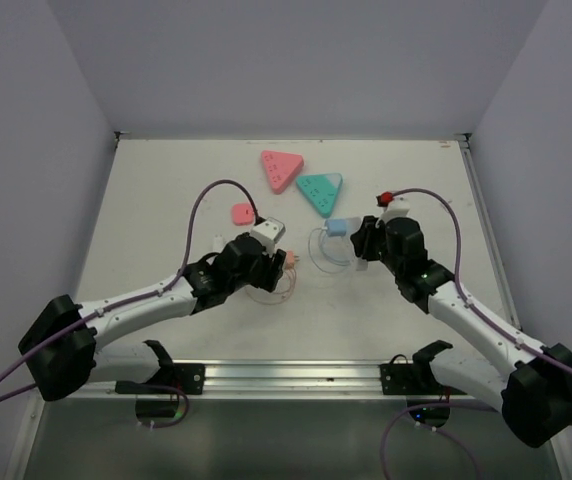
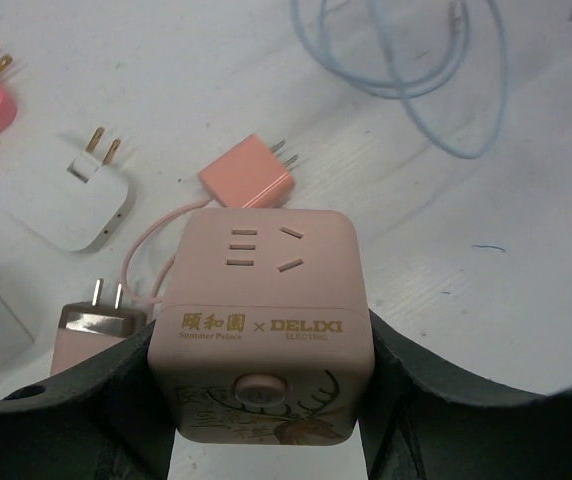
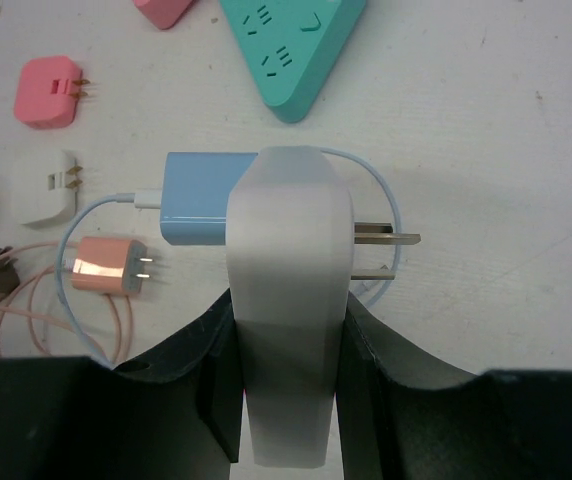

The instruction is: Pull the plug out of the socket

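My left gripper (image 2: 261, 385) is shut on a pink cube socket (image 2: 261, 300) marked DELIXI. Its top face shows empty slots and nothing is plugged into it. In the top view this gripper (image 1: 266, 252) sits left of centre. My right gripper (image 3: 288, 345) is shut on a white plug (image 3: 288, 250), held above the table. Its metal prongs (image 3: 386, 240) point right and are bare. In the top view the right gripper (image 1: 366, 243) is apart from the cube socket (image 1: 270, 238), to its right.
A blue charger (image 3: 194, 198) with a coiled cable lies under the white plug. Nearby lie a teal triangular power strip (image 1: 320, 190), a pink triangular one (image 1: 280, 170), a small pink charger (image 1: 243, 212), a white charger (image 2: 71, 200) and a pink charger (image 2: 248, 172).
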Controlling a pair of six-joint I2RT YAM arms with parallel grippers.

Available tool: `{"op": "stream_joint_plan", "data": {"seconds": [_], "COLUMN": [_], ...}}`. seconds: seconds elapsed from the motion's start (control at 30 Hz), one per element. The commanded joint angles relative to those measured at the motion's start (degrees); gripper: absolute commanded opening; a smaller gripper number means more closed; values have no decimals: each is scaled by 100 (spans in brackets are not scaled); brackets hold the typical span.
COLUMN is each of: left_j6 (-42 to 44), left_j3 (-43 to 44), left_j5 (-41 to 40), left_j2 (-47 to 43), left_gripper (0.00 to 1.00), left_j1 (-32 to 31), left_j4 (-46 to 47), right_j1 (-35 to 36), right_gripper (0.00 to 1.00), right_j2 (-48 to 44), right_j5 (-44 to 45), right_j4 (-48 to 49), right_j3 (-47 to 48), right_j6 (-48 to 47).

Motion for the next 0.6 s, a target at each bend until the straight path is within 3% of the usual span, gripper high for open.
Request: {"op": "stream_joint_plan", "data": {"seconds": [0.0,0.17,0.37,0.47,0.57], "left_j6": [-361,-388,-388,-397,-397], "left_j3": [-170,-311,-610,-680,-680], "left_j5": [-230,-106,70,105,175], "left_j2": [324,930,1003,827,555], "left_gripper": [0,4,31,57,69], "left_j1": [398,611,620,620,611], "left_j4": [830,1140,1413,1360,1229], "right_j1": [-37,-37,-37,-37,-37], "right_gripper": [0,0,0,0,0], "right_j2": [-264,-273,-194,-159,-132], "right_j5": [-507,-1201,-1835,-2046,-2204], "right_j4": [637,919,1016,990,946], "right_j3": [-108,-152,-64,-29,15], "right_j6": [158,114,35,-44,-114]}}
